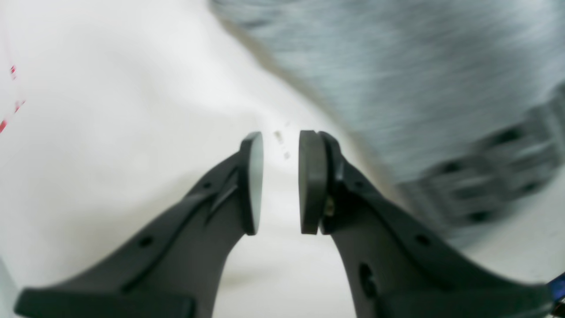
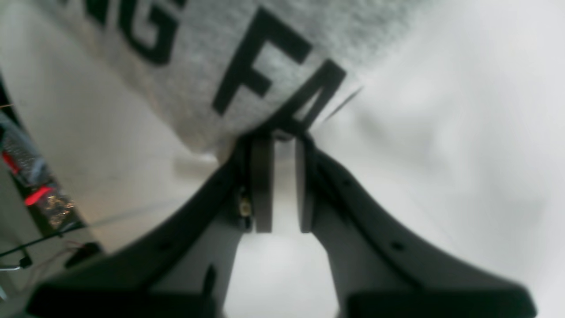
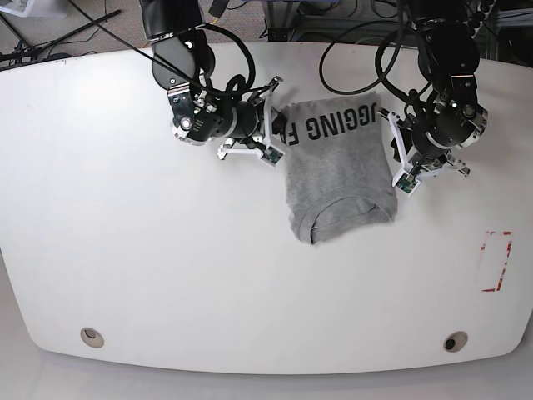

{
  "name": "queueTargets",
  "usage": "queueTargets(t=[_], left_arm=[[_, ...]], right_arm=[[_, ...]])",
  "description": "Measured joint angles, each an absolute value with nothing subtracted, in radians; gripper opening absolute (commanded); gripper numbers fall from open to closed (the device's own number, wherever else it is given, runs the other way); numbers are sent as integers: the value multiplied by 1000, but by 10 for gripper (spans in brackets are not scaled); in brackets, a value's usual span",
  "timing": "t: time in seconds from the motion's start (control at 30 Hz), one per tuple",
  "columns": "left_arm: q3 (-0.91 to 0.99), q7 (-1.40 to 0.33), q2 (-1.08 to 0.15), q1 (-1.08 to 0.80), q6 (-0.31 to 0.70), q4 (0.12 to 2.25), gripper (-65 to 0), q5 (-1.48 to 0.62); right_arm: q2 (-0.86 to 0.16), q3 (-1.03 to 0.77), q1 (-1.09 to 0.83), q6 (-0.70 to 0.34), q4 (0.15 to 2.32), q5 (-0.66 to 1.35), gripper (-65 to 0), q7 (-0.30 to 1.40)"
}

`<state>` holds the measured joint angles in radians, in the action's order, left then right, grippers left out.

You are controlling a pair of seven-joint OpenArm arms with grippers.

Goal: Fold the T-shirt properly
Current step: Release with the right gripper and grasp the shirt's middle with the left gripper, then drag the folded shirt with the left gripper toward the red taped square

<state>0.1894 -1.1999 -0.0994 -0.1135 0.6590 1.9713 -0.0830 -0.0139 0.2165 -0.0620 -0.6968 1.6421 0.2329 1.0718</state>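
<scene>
One shirt, two arms, one counter.
There was one grey T-shirt [image 3: 337, 167] on one white counter [image 3: 166, 275]. Two robot arms stood over it, each ending in one gripper: the left gripper [image 3: 398, 150] and the right gripper [image 3: 279, 125], two in all. The counter had two round holes [image 3: 92, 337] near its front edge and one red outlined marking [image 3: 497, 261].

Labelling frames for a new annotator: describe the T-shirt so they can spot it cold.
Start from the white table and look at its far middle, between the two arms. The T-shirt lies there folded into a narrow panel. It is the only cloth: heather grey, with black block letters along its far edge and the neckline at its near end.
</scene>
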Motion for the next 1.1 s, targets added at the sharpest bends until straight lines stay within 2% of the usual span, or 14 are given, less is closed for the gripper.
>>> queueTargets(t=[0.17, 0.33, 0.43, 0.53, 0.57, 0.67, 0.8, 0.9, 1.1], left_arm=[[190, -1201, -52, -88, 658, 1971, -518, -80], [183, -1197, -36, -85, 658, 1971, -515, -82], [155, -1206, -3, -67, 640, 1971, -454, -68], [138, -1154, 32, -61, 527, 1971, -314, -72], [116, -1139, 41, -62, 462, 1971, -269, -75], [43, -1098, 43, -64, 324, 1953, -193, -87], [-22, -1075, 38, -67, 145, 1946, -179, -75], [-65, -1037, 38, -67, 67, 1892, -178, -78], [-103, -907, 38, -67, 1, 1676, -178, -82]], right_arm=[[23, 253, -70, -698, 1697, 236, -575, 1082], [20, 218, -76, -700, 1782, 243, -575, 1075], [-4, 120, -82, -699, 1799, 239, -575, 1076], [-46, 59, -81, -696, 1800, 231, -575, 1078], [-62, 44, -81, -698, 1800, 234, -575, 1079], [-87, 8, -81, -696, 1800, 228, -575, 1085], [-78, -43, -81, -698, 1800, 244, -575, 1077], [-79, -93, -81, -698, 1800, 238, -575, 1078], [-82, -135, -81, -696, 1800, 235, -575, 1078]])
